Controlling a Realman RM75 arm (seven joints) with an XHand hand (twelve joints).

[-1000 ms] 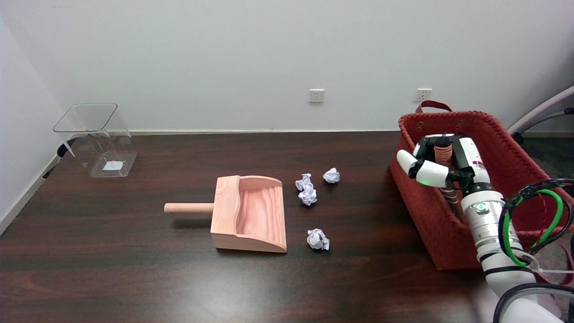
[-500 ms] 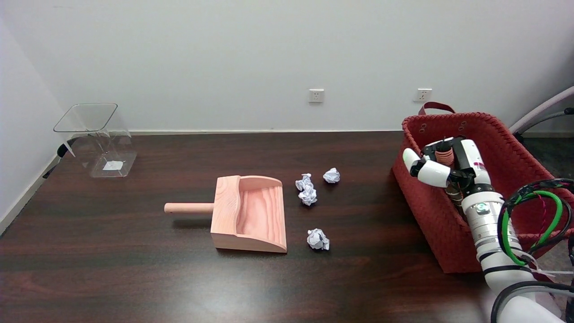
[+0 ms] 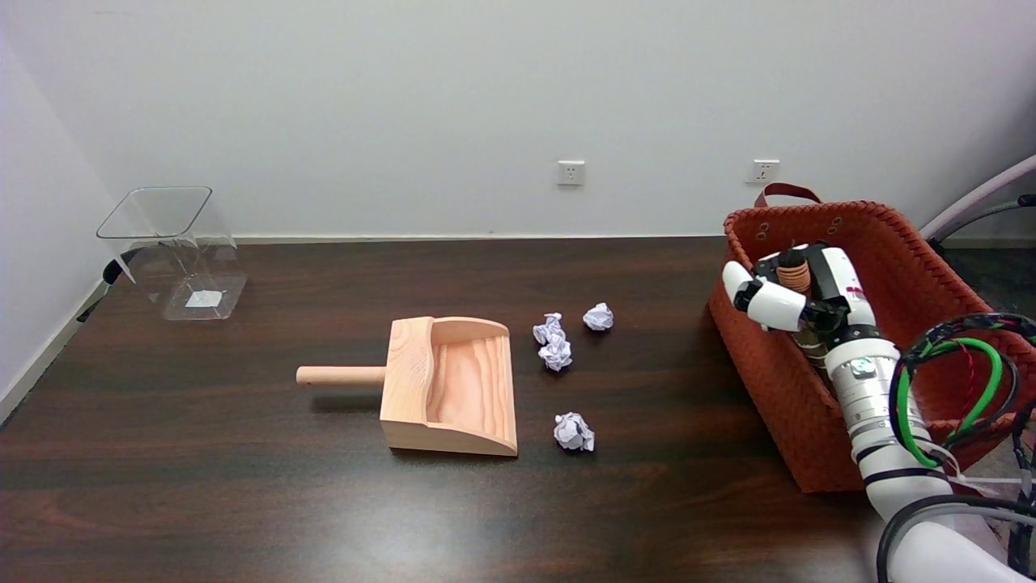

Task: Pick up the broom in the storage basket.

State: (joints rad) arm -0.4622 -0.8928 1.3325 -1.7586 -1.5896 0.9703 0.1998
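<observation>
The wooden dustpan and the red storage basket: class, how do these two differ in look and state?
The wooden dustpan is pale, smooth grained wood; the storage basket is red and woven. The dustpan has one straight peg handle pointing left; the basket has a loop handle at its far rim. The dustpan holds nothing; the basket holds the broom, gripped by the right hand. Both rest on the dark table.

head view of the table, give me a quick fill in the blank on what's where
1. The right hand grips the ribbed wooden broom handle inside the woven red ____.
2. The number of crumpled white paper balls on the dark table is ____.
3. The wooden dustpan has its round handle pointing toward the picture's ____.
4. The clear plastic bin stands at the table's far ____ corner.

Missing words: basket; four; left; left
</observation>
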